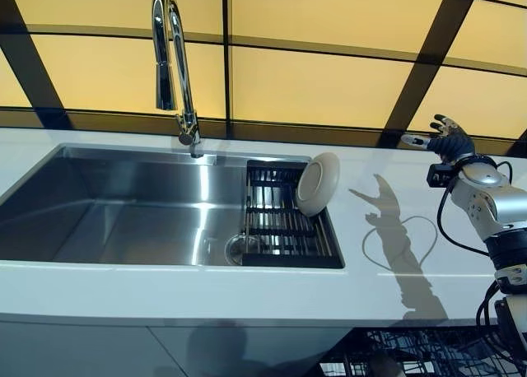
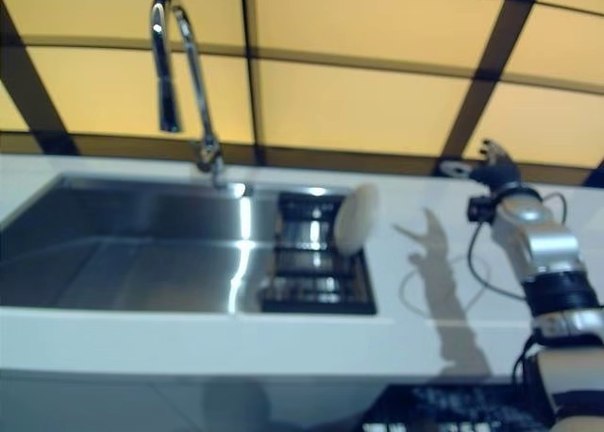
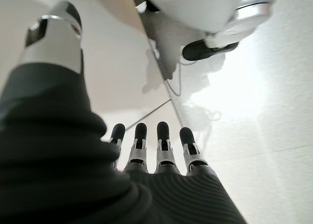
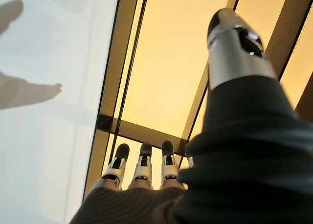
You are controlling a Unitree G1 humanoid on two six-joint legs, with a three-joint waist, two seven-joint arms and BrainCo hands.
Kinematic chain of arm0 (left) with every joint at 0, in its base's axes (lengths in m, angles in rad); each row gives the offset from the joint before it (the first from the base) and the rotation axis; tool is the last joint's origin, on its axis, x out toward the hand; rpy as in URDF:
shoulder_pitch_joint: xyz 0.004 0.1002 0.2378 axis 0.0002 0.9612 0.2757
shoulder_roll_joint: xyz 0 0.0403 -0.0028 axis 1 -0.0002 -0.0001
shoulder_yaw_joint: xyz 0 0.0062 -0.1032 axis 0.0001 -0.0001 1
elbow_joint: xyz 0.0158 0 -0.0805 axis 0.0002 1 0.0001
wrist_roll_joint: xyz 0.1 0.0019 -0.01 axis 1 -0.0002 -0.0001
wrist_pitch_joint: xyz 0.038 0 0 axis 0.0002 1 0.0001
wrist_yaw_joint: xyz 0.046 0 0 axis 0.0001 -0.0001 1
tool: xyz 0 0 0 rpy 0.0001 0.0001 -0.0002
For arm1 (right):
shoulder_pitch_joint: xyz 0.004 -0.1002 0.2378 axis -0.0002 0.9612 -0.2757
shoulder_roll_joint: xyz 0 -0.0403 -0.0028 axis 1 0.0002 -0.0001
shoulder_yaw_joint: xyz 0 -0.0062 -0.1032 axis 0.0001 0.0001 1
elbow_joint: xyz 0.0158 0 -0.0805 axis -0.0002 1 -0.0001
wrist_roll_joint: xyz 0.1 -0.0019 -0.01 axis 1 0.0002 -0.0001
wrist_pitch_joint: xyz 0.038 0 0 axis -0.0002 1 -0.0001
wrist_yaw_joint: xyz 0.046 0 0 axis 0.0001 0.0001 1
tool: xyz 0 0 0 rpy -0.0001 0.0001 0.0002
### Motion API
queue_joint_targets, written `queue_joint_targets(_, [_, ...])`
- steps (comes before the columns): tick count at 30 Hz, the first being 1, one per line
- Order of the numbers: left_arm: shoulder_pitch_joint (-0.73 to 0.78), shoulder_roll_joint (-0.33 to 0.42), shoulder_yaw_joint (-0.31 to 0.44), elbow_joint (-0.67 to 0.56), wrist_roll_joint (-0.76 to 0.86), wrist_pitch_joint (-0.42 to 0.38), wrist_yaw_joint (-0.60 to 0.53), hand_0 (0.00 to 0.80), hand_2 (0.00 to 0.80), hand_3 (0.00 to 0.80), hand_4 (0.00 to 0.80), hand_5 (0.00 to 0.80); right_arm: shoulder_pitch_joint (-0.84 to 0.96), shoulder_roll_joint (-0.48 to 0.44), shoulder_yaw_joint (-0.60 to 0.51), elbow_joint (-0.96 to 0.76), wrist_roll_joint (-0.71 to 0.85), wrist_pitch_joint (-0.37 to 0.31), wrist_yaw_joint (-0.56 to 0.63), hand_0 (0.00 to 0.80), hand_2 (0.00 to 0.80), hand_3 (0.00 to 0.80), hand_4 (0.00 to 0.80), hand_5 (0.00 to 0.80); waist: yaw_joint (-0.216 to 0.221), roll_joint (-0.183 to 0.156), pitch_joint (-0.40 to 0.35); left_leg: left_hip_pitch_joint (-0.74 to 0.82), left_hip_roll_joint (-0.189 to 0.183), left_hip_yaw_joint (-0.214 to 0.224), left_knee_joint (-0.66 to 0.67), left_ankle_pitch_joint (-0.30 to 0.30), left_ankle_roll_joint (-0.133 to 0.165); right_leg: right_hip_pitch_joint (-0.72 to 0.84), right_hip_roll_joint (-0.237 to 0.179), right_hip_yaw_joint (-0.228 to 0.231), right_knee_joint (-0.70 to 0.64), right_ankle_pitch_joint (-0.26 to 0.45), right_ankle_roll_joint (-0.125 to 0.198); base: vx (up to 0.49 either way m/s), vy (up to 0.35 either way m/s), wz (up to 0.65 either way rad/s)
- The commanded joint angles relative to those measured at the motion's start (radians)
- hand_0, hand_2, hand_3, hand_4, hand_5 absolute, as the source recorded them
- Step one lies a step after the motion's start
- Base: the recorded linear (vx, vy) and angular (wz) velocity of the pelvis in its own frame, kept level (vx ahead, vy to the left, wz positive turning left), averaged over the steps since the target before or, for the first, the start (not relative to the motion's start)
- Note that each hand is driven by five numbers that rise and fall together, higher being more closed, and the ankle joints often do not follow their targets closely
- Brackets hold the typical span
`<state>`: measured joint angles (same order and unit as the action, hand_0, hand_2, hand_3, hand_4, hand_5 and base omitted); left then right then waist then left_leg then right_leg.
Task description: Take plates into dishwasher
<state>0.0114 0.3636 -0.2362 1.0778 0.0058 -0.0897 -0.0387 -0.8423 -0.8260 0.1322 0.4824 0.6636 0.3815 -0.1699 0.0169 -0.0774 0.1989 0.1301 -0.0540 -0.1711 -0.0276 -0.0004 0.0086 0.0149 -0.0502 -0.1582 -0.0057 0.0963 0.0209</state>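
Observation:
A white plate (image 1: 317,183) stands on edge, leaning at the right end of a black rack (image 1: 276,221) set in the sink. My right hand (image 1: 449,140) is raised over the white counter, well to the right of the plate, open with fingers spread and holding nothing. In its wrist view the right hand's fingers (image 4: 142,170) are straight against the yellow wall panels. My left hand (image 3: 156,150) shows only in the left wrist view, hanging low over the pale floor, fingers straight and empty.
A steel sink (image 1: 123,204) with a tall curved faucet (image 1: 173,56) fills the left of the counter (image 1: 395,229). Below the counter's front edge at the lower right shows a dark wire dishwasher rack (image 1: 420,352). Yellow panels with dark frames back the counter.

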Motion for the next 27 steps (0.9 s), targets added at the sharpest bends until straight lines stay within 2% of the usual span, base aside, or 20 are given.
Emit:
queue_joint_targets(1, [-0.024, 0.048, -0.022, -0.021, -0.017, -0.023, 0.005, 0.0, 0.0, 0.0, 0.0, 0.0, -0.036, 0.033, 0.007, -0.047, 0.096, -0.024, -0.019, 0.0, 0.0, 0.0, 0.0, 0.0, 0.058, -0.021, -0.03, 0.054, -0.032, 0.013, 0.0, -0.061, 0.021, -0.114, -0.065, 0.023, 0.055, 0.095, 0.111, 0.081, -0.024, 0.11])
queue_joint_targets(9, [-0.023, 0.053, -0.022, -0.005, -0.021, -0.01, 0.017, 0.0, 0.0, 0.0, 0.0, 0.0, 0.007, 0.14, 0.011, -0.04, 0.219, -0.039, -0.026, 0.0, 0.0, 0.0, 0.0, 0.0, 0.062, -0.006, -0.015, 0.063, -0.027, 0.014, 0.003, -0.067, 0.028, -0.131, -0.058, 0.009, 0.087, 0.092, 0.112, 0.029, -0.007, 0.03])
queue_joint_targets(15, [-0.017, 0.053, -0.024, 0.008, -0.024, -0.011, 0.016, 0.0, 0.0, 0.0, 0.0, 0.0, 0.01, 0.18, 0.016, -0.032, 0.322, -0.03, -0.032, 0.0, 0.0, 0.0, 0.0, 0.0, 0.069, -0.003, -0.016, 0.066, -0.026, 0.014, 0.001, -0.064, 0.026, -0.126, -0.056, -0.006, 0.087, 0.087, 0.108, 0.003, -0.001, 0.01])
queue_joint_targets(20, [-0.01, 0.049, -0.03, 0.006, -0.024, -0.024, 0.015, 0.0, 0.0, 0.0, 0.0, 0.0, 0.017, 0.203, 0.016, -0.035, 0.332, -0.048, -0.061, 0.0, 0.0, 0.0, 0.0, 0.0, 0.074, -0.001, -0.013, 0.067, -0.027, 0.009, 0.0, -0.062, 0.025, -0.126, -0.056, -0.011, 0.092, 0.089, 0.109, 0.008, 0.007, 0.07])
queue_joint_targets(27, [-0.011, 0.048, -0.039, 0.005, -0.028, -0.027, 0.021, 0.0, 0.0, 0.0, 0.0, 0.0, 0.01, 0.2, 0.009, -0.043, 0.323, -0.041, -0.098, 0.0, 0.0, 0.0, 0.0, 0.0, 0.071, -0.003, -0.007, 0.067, -0.03, 0.009, 0.001, -0.063, 0.03, -0.137, -0.06, -0.012, 0.105, 0.102, 0.119, 0.0, 0.002, 0.01])
